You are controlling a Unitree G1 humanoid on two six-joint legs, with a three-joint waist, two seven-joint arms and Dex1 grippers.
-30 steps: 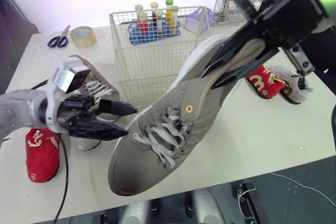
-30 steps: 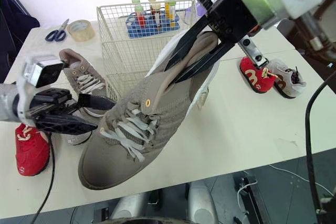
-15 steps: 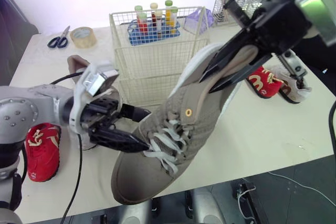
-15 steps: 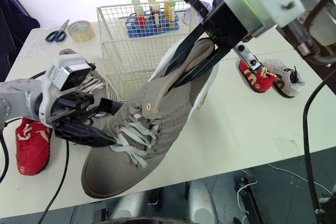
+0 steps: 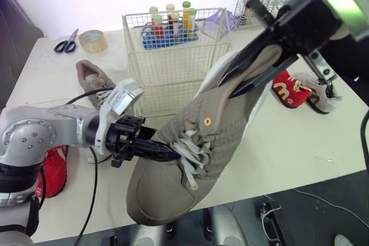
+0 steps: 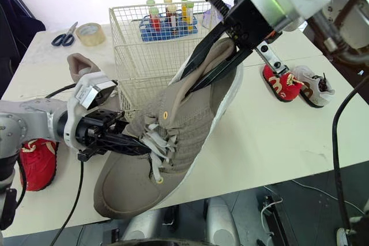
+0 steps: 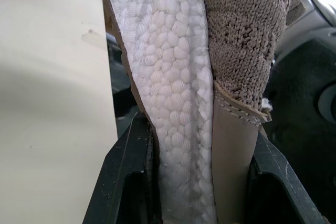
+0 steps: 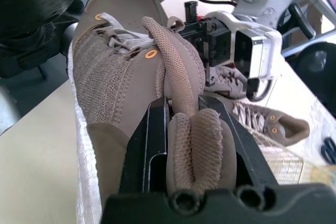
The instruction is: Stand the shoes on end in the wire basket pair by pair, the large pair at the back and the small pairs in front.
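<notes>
Seen close up, the left gripper [image 7: 199, 132] had its two black fingers [image 7: 128, 171] clamped on a grey-brown shoe [image 7: 210, 103], one pressed against each side of it. Between them ran the shoe's white, pebbled foam sole [image 7: 173, 77], with a smooth tan suede strip [image 7: 231, 156] alongside it and a coarse knit upper [image 7: 244, 30] beyond the strip. A cream table [image 7: 47, 103] edge lay past one finger, and the dark, blurred area past the other was possibly floor.

Large taupe shoe [image 5: 222, 122] hangs toe-down before the wire basket [image 5: 173, 67].
</notes>
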